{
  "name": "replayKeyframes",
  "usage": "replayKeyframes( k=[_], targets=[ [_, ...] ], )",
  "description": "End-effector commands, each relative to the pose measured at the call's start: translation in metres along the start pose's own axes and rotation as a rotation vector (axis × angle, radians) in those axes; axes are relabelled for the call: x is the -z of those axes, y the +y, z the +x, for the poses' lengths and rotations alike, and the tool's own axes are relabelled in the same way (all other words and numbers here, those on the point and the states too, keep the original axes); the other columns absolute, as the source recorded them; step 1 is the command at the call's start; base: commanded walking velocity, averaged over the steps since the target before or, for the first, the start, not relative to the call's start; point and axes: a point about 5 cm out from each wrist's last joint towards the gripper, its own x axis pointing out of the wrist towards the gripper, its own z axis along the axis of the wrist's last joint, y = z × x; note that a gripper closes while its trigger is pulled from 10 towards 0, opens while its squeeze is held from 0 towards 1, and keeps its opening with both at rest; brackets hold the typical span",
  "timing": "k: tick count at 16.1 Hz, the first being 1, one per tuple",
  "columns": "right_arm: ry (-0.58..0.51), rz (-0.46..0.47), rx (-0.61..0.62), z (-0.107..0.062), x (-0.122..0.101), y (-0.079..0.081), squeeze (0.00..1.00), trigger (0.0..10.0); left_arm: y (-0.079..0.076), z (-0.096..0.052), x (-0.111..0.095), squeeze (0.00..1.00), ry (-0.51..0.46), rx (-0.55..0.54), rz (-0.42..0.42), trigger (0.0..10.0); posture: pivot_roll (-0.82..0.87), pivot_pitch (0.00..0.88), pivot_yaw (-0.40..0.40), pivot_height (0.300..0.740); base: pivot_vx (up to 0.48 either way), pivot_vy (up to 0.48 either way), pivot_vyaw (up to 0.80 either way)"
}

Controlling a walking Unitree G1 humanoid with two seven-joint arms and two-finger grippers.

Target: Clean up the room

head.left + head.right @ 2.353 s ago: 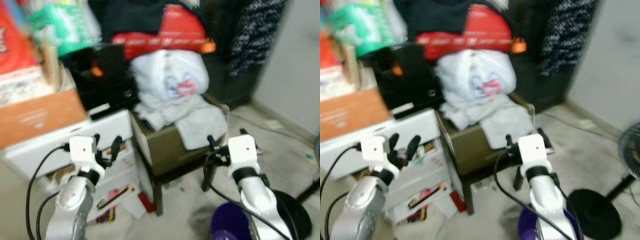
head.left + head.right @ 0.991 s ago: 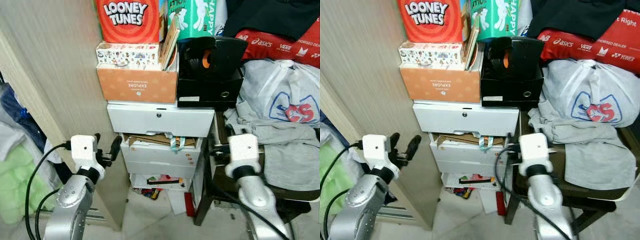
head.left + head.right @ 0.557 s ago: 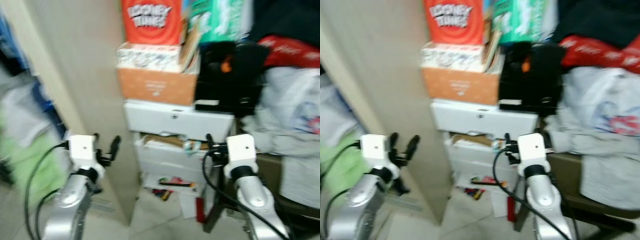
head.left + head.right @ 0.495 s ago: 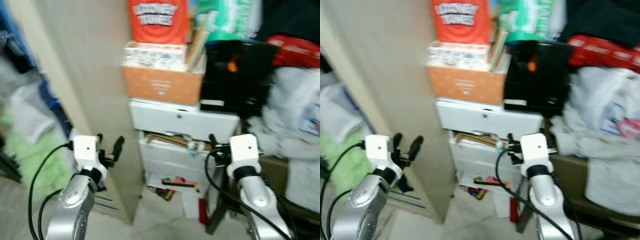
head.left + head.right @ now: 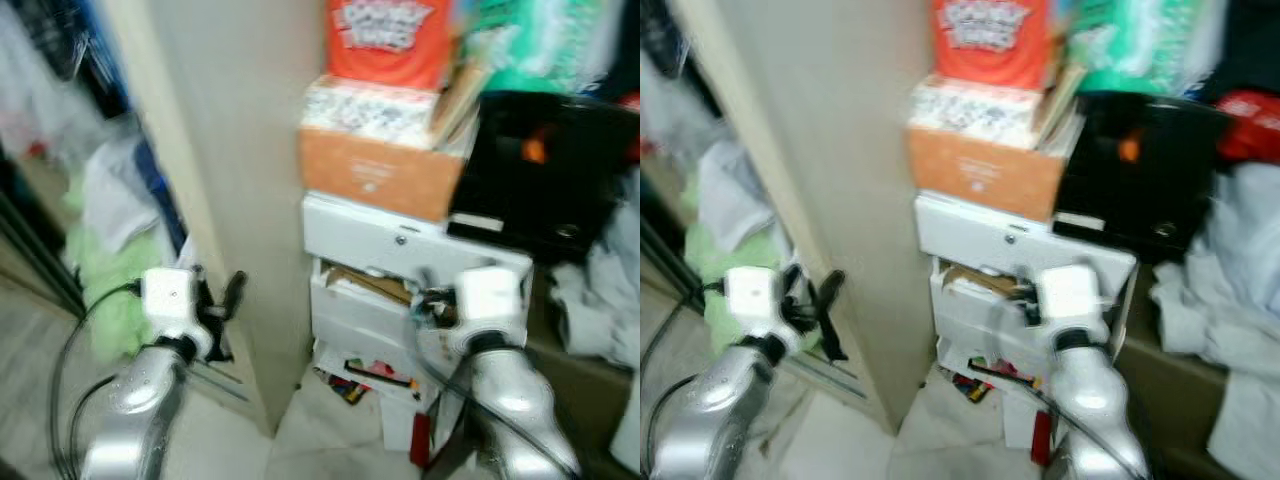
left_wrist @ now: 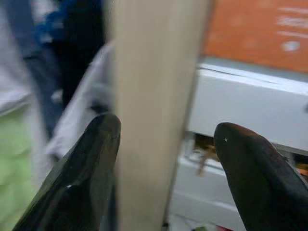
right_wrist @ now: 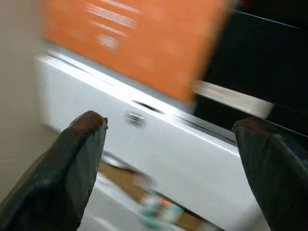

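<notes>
Both grippers hang empty from my head camera: left gripper [image 5: 215, 300] spread before the wooden panel [image 5: 235, 150], right gripper [image 5: 1025, 300] before the white drawers [image 5: 400, 245]. Left wrist: fingers [image 6: 91, 163] straddle the panel edge. Right wrist: fingers [image 7: 72, 159] wide apart under the orange box [image 7: 139, 43].

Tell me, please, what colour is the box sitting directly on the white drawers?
Orange; the box shows best in the left eye view.

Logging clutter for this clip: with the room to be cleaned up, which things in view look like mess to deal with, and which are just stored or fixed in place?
Likely part of the job:
- loose items on the floor under the white drawer unit
- green cloth heaped low beside the wooden panel

Just there:
- orange box
- red box
- black box

Left gripper and right gripper are open, holding nothing.
</notes>
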Motion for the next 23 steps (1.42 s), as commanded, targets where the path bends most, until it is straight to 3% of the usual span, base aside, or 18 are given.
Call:
replayKeyframes(
  k=[1,23],
  targets=[
    [0.009,-0.017,0.022,0.0001,0.0014,-0.008,0.0,10.0,-0.0031,0.0016,-0.0032,0.0,-0.01,0.008,0.0,10.0,-0.18,0.0,0.011,0.74,0.0,0.0,0.8],
    [0.01,-0.015,0.027,0.0021,0.0021,-0.0084,0.0,10.0,-0.0035,0.0047,-0.003,0.0,-0.009,0.016,0.007,10.0,-0.17,0.0,0.014,0.74,0.0,0.0,0.8]
  ],
)
